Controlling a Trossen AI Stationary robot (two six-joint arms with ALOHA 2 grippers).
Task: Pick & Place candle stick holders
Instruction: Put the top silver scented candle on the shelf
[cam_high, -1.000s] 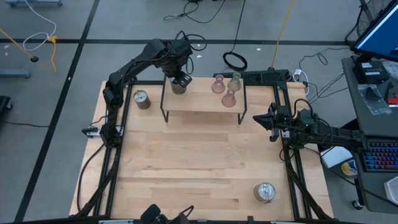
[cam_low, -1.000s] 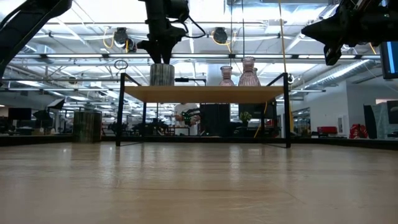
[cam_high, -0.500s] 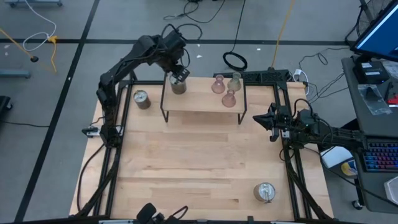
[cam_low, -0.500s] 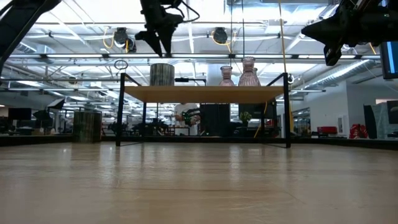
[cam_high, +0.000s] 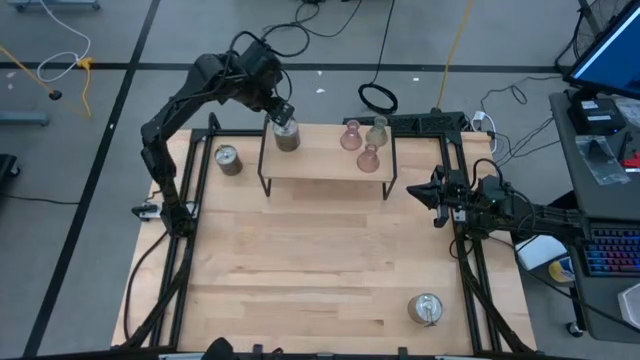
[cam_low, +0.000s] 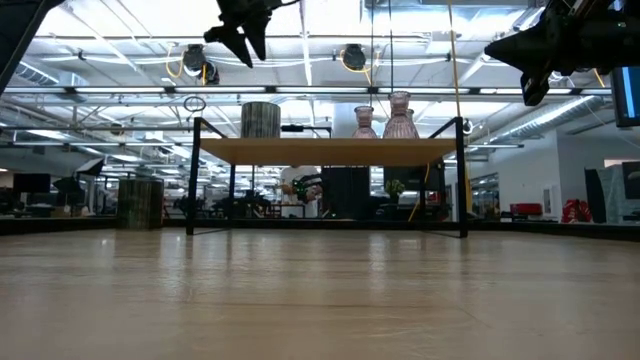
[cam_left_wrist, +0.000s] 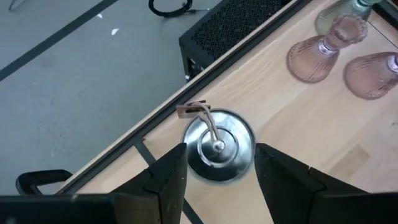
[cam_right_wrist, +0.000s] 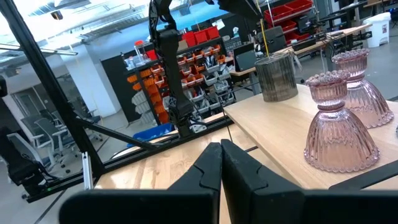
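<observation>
— Lifting away, is it? Where has the left gripper (cam_high: 283, 108) got to since a second ago?
— It was down at the metal candle holder (cam_high: 286, 137) on the small raised shelf (cam_high: 325, 168); now it hangs above it, off the shelf's far left corner, fingers spread with nothing between them. The holder stands on the shelf top.
— And the rest of the holders?
— Three glassy ones (cam_high: 363, 142) cluster at the shelf's far right end. One metal holder (cam_high: 228, 159) sits on the table (cam_high: 310, 270) by its far left edge, beside the shelf; another (cam_high: 427, 308) lies near the near right corner.
— The right arm?
— The right gripper (cam_high: 438, 196) waits over the table's right edge, fingers pressed together.
— How would you take a metal one?
— It looks stiff and fairly heavy, with a smooth side that may slip, so I would close across the round body. The glass ones seem fragile; the narrow neck is the sensible grip, gently.
— Room to move?
— Plenty over the middle of the table. The shelf is tight: its frame legs and edge are close to whatever stands there.
</observation>
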